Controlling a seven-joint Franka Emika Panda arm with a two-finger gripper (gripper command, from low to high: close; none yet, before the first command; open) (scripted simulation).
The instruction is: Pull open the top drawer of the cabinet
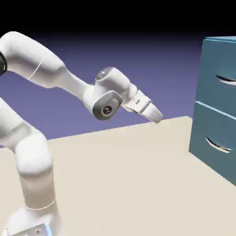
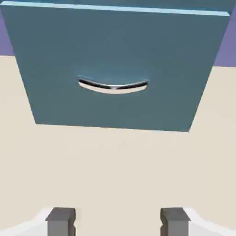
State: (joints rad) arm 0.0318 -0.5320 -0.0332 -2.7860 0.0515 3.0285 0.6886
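Fingers (image 2: pixel 175 222) wide apart (nothing but air between).

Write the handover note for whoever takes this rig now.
Tool: open, nothing between the tips, short of the cabinet, angled downward.
Top drawer: shut, its curved handle untouched; it is the upper front in the exterior view.
The hand view mostly shows the lower drawer, also shut.
Done: no pull yet.
Left: bring the tool to the top handle, grip it, pull the drawer open.
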